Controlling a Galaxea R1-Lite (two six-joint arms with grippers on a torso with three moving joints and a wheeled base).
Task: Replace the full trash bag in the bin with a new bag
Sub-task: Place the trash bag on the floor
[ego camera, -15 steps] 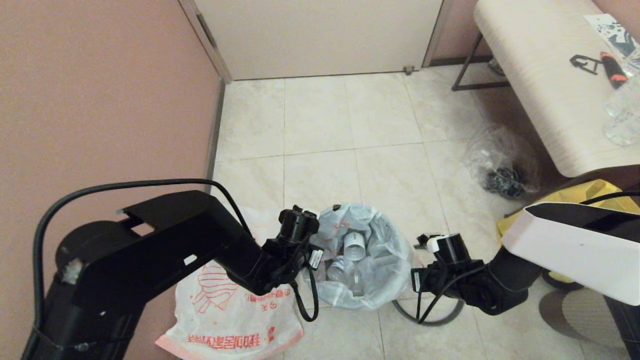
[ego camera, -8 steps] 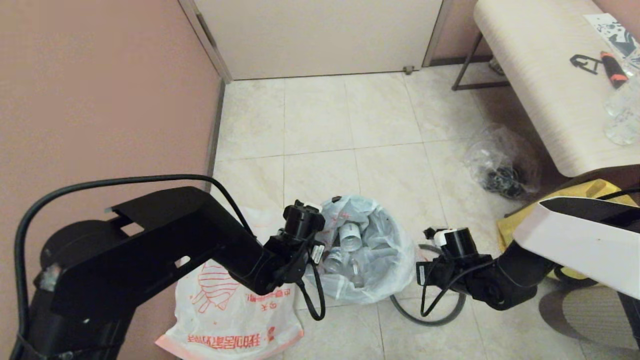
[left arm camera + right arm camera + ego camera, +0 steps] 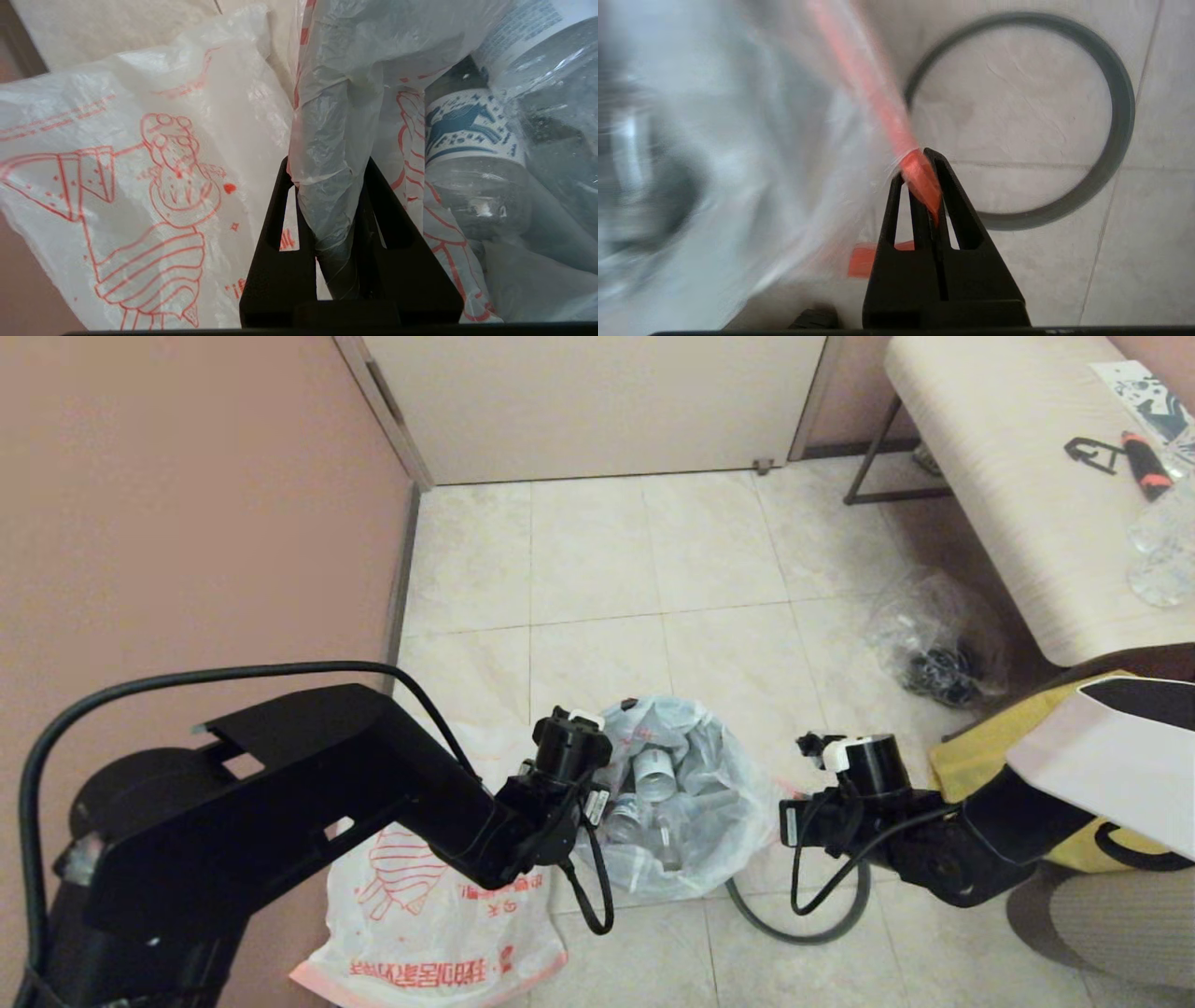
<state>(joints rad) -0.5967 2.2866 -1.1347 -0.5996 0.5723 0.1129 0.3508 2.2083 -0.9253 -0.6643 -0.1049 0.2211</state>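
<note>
The full trash bag (image 3: pixel 686 803), white, translucent and stuffed with clear bottles, hangs between my two arms. My left gripper (image 3: pixel 327 163) is shut on a twisted bunch of its left rim (image 3: pixel 327 186). My right gripper (image 3: pixel 920 161) is shut on the pink-orange rim band (image 3: pixel 917 172) at its right side. The new bag (image 3: pixel 429 915), white with a red cartoon, lies flat on the floor under my left arm and also shows as a bag (image 3: pixel 140 186) in the left wrist view. The bin's dark-grey ring (image 3: pixel 794 929) lies on the tiles below my right gripper. The black pail is hidden.
A pink wall (image 3: pixel 187 523) runs close on the left. A clear bag of dark items (image 3: pixel 938 653) lies at the right by a pale bench (image 3: pixel 1018 504). A yellow tote (image 3: pixel 980 756) sits behind my right arm. Open tiles (image 3: pixel 653 579) lie toward the door.
Both grippers have risen with the full bag, which now sits higher and farther from me. More of the grey ring on the floor shows, and my right arm has drawn back to the right.
</note>
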